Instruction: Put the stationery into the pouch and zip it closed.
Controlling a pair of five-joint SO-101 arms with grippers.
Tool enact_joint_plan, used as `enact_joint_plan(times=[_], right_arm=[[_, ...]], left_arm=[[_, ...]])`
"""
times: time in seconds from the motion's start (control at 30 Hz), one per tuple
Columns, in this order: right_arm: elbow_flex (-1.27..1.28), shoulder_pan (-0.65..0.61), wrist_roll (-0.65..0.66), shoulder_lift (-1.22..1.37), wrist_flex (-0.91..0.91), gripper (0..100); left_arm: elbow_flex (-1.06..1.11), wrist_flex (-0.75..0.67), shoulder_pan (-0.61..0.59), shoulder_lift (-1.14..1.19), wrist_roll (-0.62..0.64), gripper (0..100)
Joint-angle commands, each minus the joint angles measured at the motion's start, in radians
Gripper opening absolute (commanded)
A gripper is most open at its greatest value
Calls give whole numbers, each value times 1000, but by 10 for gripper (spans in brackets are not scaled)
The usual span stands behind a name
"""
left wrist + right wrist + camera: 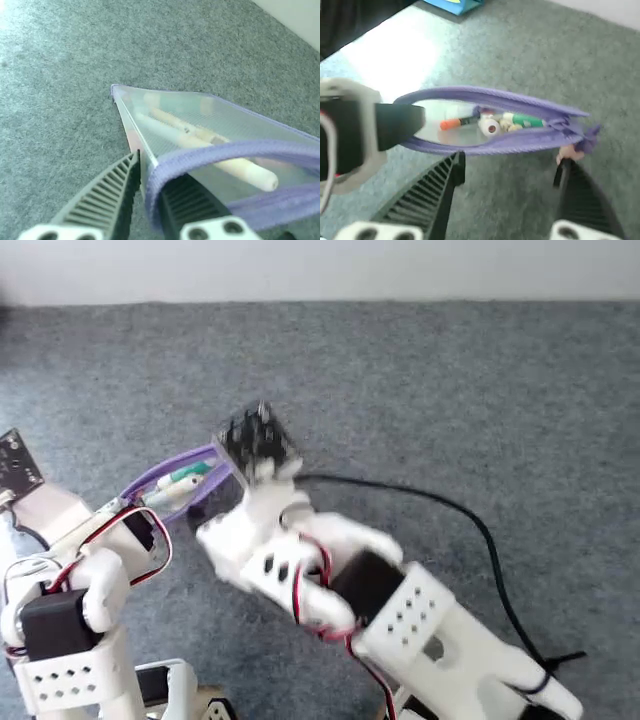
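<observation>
The clear pouch (170, 472) with a purple zip rim lies on the grey carpet between the two arms, its mouth open. Inside it are several pens (492, 122), among them a green one and an orange-tipped one. My left gripper (145, 172) is shut on the pouch's purple edge (210, 152) at one end and appears as a black finger (395, 125) in the right wrist view. My right gripper (510, 167) hangs open just above the pouch's (485, 142) side, its fingers apart and holding nothing. The purple zip pull (584, 136) sits at the pouch's far end, beside one right fingertip.
A black cable (480, 530) runs from the right arm across the carpet to the lower right. A blue object (457, 4) lies at the carpet's edge. A small circuit board (15, 465) sticks up at the far left.
</observation>
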Motion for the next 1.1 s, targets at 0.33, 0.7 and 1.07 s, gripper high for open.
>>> enact_joint_plan(times=[0.33, 0.7, 1.07], right_arm=[[-313, 120, 6, 8, 260, 23], [-232, 59, 9, 312, -44, 9], [-477, 153, 35, 283, 174, 9]], left_arm=[[-8, -32, -2, -3, 9, 12], [-8, -31, -5, -3, 9, 12], [-8, -21, -5, -3, 9, 12]])
